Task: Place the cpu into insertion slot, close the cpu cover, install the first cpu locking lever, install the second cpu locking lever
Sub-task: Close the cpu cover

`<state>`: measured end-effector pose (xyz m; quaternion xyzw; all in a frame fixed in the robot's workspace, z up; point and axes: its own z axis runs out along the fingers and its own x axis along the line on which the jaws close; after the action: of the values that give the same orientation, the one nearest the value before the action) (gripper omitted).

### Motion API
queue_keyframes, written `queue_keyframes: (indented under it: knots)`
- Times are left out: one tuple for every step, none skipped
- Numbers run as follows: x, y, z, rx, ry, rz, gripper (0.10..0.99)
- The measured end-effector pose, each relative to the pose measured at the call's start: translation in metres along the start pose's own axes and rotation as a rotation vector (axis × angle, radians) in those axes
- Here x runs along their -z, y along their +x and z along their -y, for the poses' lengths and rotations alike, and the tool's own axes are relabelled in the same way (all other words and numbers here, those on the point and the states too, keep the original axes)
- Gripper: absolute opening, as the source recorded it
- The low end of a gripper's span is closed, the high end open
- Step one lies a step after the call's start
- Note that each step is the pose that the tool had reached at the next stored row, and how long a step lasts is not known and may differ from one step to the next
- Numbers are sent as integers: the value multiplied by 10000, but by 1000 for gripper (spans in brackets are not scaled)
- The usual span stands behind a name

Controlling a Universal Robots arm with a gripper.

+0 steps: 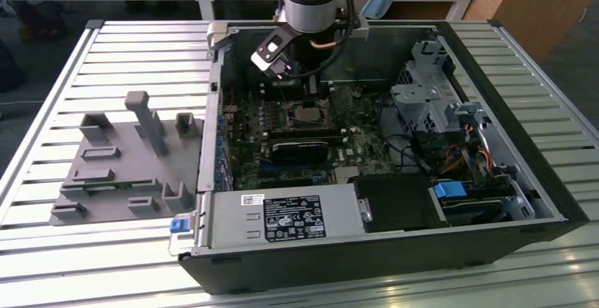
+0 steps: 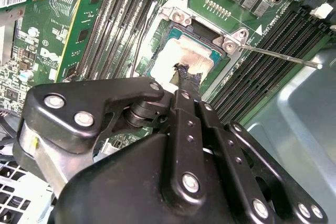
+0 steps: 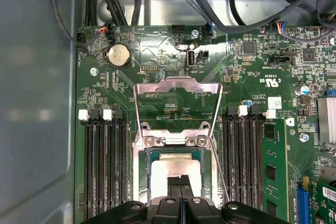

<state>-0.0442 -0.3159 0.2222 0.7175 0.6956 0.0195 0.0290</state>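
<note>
Closest to my wrist cameras is my gripper (image 2: 186, 75), its black fingers drawn together with hardly a gap between them, their tips touching the top of the cpu (image 3: 176, 167). That cpu lies flat in its socket (image 3: 140, 179) on the motherboard (image 3: 252, 72), silver face up, square to the socket's walls. Just beyond it, in the first wrist view, the cpu cover (image 3: 176, 83) is swung open from its hinge at the socket's edge, so its square opening frames bare board and not the chip. In the second wrist view, one thin lever (image 2: 278, 57) juts free from a corner of the socket, out over the memory slots (image 3: 102, 166) that run along both sides of the socket. Farther on sit a coin cell (image 3: 119, 55) and a bundle of dark cables (image 3: 231, 3) at the board's edge. In the exterior view the board lies inside an open case (image 1: 374, 266) on the slatted bench (image 1: 140, 41). A grey fixture (image 1: 122, 161) stands beside the case, toward the bench's edge at the exterior view's left.
</note>
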Motion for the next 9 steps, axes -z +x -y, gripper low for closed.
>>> queue_keyframes:
  knots:
    - [3,0,0,0,0,0,106]
    - [7,0,0,0,1,0,106]
    - [9,0,-1,0,1,0,106]
    - [11,0,-1,0,1,-1,106]
    - [12,0,-1,0,0,-2,106]
    - [15,0,-1,-1,0,-1,106]
    - [17,0,-1,-1,2,0,106]
    - [19,0,-1,-1,1,0,106]
    - [20,0,-1,-1,2,0,106]
